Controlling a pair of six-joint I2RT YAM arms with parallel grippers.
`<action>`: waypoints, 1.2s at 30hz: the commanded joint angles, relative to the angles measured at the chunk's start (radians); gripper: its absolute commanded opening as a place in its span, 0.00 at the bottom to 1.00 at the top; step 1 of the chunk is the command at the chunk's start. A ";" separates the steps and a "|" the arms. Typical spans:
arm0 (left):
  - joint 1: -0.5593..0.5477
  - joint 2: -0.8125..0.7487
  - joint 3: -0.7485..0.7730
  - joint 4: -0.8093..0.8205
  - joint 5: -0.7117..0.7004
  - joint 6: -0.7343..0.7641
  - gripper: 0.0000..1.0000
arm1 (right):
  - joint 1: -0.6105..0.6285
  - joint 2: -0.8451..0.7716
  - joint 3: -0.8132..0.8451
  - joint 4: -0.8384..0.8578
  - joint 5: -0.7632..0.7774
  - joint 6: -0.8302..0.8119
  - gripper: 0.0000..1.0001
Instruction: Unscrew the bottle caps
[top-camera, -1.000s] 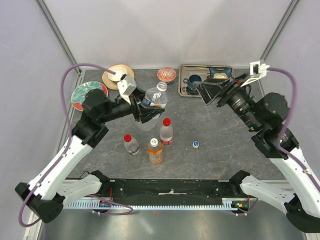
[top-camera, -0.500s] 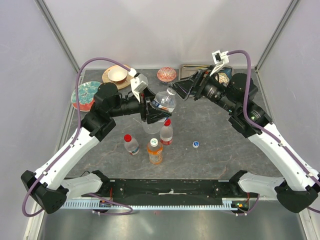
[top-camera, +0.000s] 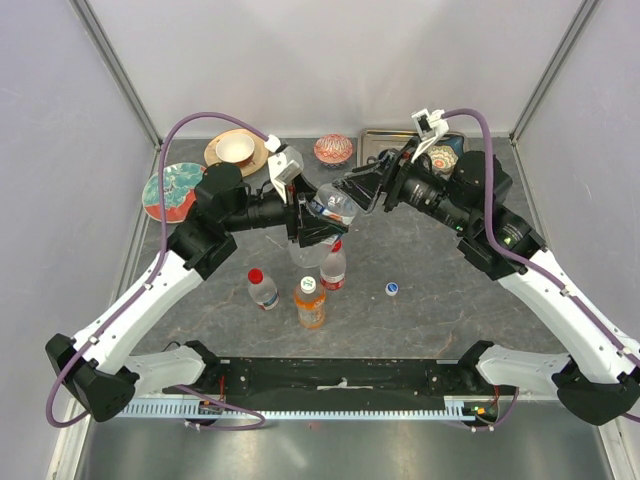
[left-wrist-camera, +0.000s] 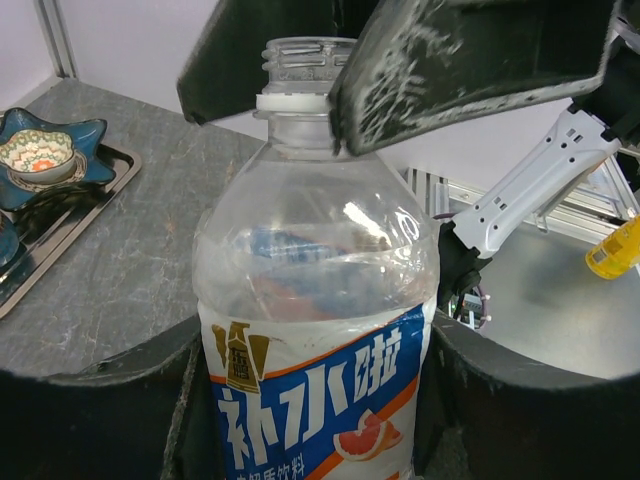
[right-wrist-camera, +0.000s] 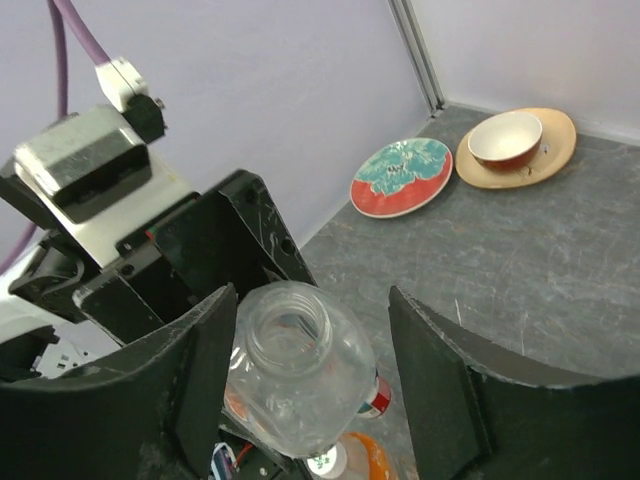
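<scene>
Over the last second the right arm has swung in from the far-right tray (top-camera: 372, 136). Its right pincer (top-camera: 352, 189) now has its fingers apart on either side of the neck of the blue-label bottle (top-camera: 328, 204), with a gap showing on each side in the right wrist view. That bottle is raised and tilted over the middle of the surface (top-camera: 440, 310), clamped round its body by the left pincer (top-camera: 312, 216), which has shifted slightly right with it. Its mouth is bare, threads showing, so there looks to be nothing left here to unscrew. The work left is probably the capped ones.

Count:
- Four bottles: the one held, plus three standing near centre. These are two red-capped bottles (top-camera: 262, 290) (top-camera: 333, 266) and one orange bottle (top-camera: 310, 304) with a pale cap.
- One loose cap (top-camera: 392, 289) lying to their right.
- Two plates at far left, one carrying a bowl.
- One pink bowl (top-camera: 333, 149).
- One tray.
</scene>
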 joint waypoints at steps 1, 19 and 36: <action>-0.004 -0.003 0.048 0.028 -0.002 -0.006 0.46 | 0.006 -0.011 0.034 -0.046 0.021 -0.039 0.66; -0.004 -0.069 0.121 -0.082 -0.230 0.095 1.00 | 0.003 -0.053 0.139 -0.152 0.189 -0.151 0.00; -0.004 -0.393 -0.109 -0.075 -0.779 0.083 0.98 | -0.096 -0.071 -0.300 0.130 1.116 -0.391 0.00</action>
